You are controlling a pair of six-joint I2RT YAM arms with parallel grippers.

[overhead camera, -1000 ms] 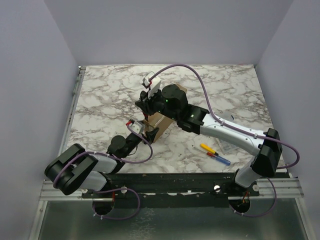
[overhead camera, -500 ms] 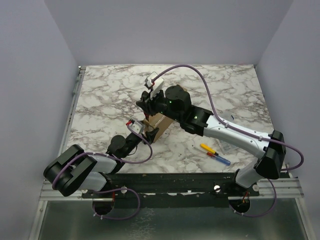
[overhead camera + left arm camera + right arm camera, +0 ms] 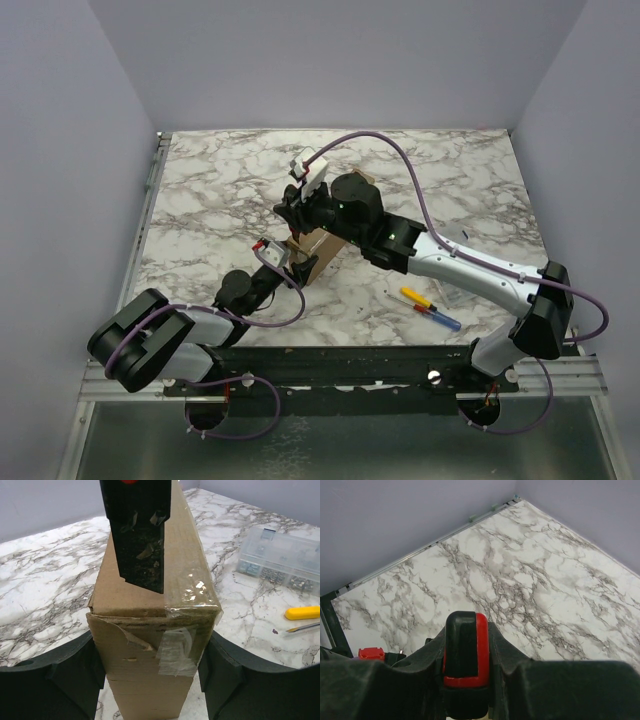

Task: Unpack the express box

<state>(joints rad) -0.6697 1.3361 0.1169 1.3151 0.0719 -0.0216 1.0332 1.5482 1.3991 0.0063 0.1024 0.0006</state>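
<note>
The express box is a brown cardboard box standing on edge in the middle of the table. In the left wrist view the box fills the gap between my left fingers, with torn clear tape on its near end. My left gripper is shut on its near end. My right gripper is above the box's top edge, shut on a black and red cutter. The cutter's black tip rests against the box's top face.
A clear plastic compartment case lies on the table to the right of the box. A yellow marker and a blue and red screwdriver lie near the front right. The marker also shows in the left wrist view.
My right gripper with the cutter has shifted slightly right and to the front over the box's top. The left arm and the box have not moved.
</note>
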